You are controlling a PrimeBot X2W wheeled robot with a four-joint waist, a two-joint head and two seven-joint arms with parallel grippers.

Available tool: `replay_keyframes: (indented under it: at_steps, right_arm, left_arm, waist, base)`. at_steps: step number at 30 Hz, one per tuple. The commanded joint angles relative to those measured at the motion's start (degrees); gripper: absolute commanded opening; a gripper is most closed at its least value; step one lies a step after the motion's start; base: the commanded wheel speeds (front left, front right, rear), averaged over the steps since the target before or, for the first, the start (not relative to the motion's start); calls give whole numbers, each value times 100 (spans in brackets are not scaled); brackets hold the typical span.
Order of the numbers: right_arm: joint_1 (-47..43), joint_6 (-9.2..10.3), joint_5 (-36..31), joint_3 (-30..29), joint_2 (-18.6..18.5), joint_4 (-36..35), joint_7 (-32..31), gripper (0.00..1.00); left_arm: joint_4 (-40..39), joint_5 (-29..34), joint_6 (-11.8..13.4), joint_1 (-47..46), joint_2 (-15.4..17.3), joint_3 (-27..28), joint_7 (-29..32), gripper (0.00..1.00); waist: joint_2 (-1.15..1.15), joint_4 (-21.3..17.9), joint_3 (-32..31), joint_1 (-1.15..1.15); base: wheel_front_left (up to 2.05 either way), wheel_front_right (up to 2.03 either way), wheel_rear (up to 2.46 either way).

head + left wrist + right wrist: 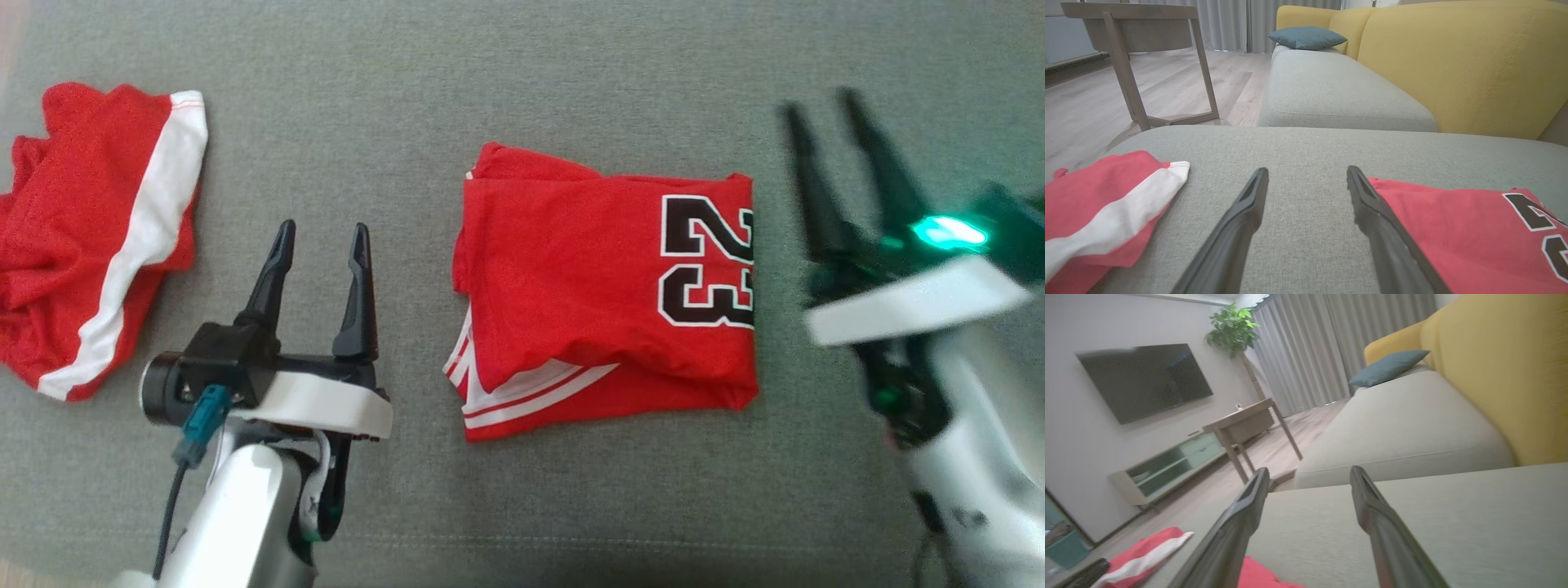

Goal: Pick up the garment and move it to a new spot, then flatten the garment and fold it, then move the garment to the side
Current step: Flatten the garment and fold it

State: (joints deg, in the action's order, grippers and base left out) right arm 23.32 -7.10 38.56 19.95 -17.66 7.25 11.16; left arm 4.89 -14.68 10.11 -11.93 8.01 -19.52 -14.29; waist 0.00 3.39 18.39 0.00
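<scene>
The garment [571, 269] is a red jersey with a black "23", lying folded in a rough square in the middle of the grey sofa seat [522, 82]. My left gripper [322, 229] stands open just left of it, fingers apart over bare fabric, nothing between them. The left wrist view has the jersey [1453, 228] beside that gripper's [1307, 170] right finger. My right gripper [819, 102] is open and blurred, raised off the jersey's right edge and holding nothing. In the right wrist view a corner of the jersey [1257, 575] lies below that open gripper [1309, 470].
Crumpled red shorts with a white stripe [98, 237] lie at the seat's far left, also in the left wrist view [1106, 212]. Behind rise a yellow backrest [1453, 61], a blue pillow [1306, 36] and a wooden side table [1126, 32] on the floor.
</scene>
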Motion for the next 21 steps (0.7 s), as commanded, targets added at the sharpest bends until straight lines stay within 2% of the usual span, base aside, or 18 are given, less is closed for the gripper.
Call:
replay_keyframes:
  at_steps: [1,4,9,21]
  right_arm:
    - [-273,-39,-314,-225,-56,-283,5,100]
    - [-740,-39,-923,-898,-69,-533,-111,100]
    - [-1472,-39,-1656,-1718,198,-1028,-349,100]
    - [-2303,-39,-2161,-2021,696,-1615,-783,100]
  left_arm:
    - [-226,63,26,-61,137,239,-70,100]
    - [-267,69,42,-42,199,284,-70,100]
    - [-324,73,79,27,308,347,-63,100]
    - [-389,11,154,514,528,400,87,100]
  waist:
    - [0,-39,-15,0]
    - [0,-104,-51,0]
    - [0,-189,-188,0]
    - [0,-291,-829,0]
  base:
    - [0,0,0]
    - [0,0,0]
    - [0,0,0]
    - [0,0,0]
